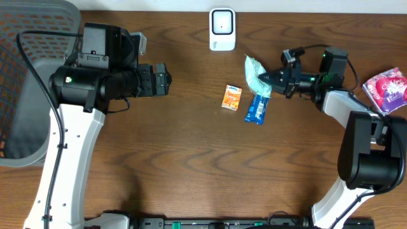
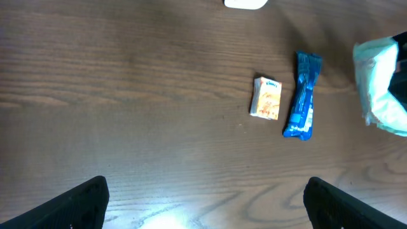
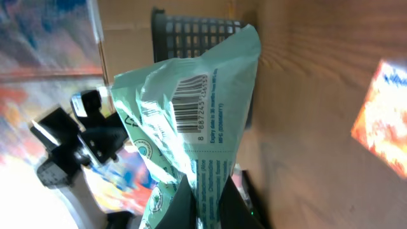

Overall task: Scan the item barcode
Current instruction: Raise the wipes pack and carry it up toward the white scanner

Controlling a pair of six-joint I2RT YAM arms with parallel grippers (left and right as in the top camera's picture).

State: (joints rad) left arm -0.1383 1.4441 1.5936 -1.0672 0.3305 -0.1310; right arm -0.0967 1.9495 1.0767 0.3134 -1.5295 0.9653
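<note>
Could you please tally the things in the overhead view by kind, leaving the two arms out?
Packets and wrappers: 3 (mint-green packet, blue wrapper, pink packet)
Small boxes: 1 (orange box)
Scanners: 1 (white scanner)
Baskets: 1 (grey basket)
Total: 6

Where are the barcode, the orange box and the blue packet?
barcode (image 3: 189,103), right wrist view, middle of stripes.
orange box (image 2: 266,97), left wrist view, top face.
blue packet (image 2: 303,97), left wrist view, its middle.
</note>
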